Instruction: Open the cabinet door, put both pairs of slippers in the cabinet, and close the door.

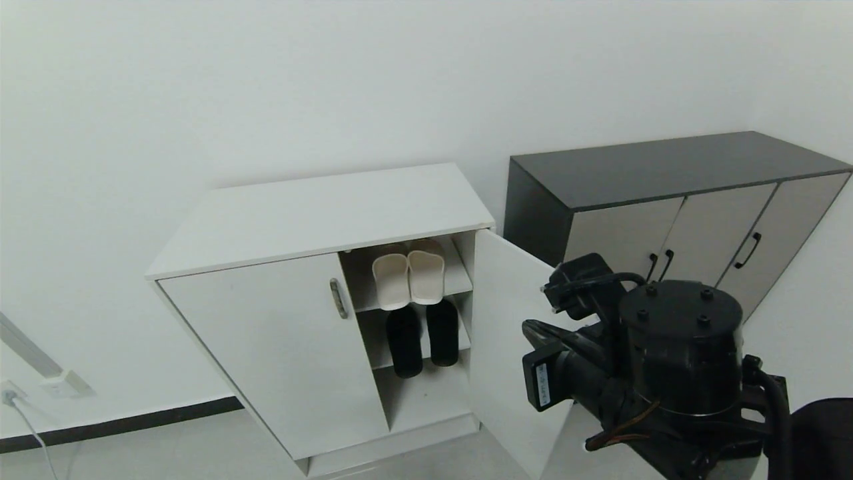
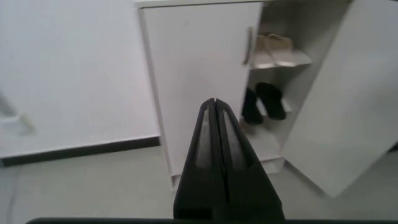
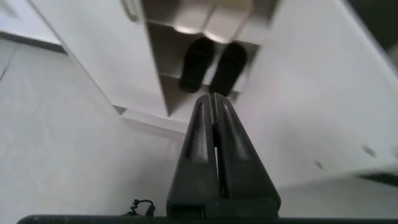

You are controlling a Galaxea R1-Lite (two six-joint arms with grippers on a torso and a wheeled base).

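Note:
The white cabinet (image 1: 320, 217) stands against the wall with its right door (image 1: 506, 333) swung open and its left door (image 1: 266, 347) closed. A beige pair of slippers (image 1: 408, 279) lies on the upper shelf. A black pair (image 1: 423, 339) sits on the shelf below, heels sticking out. My left gripper (image 2: 215, 102) is shut and empty, held back from the closed left door (image 2: 199, 74). My right gripper (image 3: 213, 96) is also shut and empty, low in front of the opening, beside the open door (image 3: 305, 106), pointing toward the black slippers (image 3: 211, 62).
A dark cabinet (image 1: 666, 167) with grey doors stands to the right, close behind the open door. A wall socket (image 1: 63, 385) with a cable sits low on the left wall. Bare floor (image 2: 93, 186) lies in front of the white cabinet.

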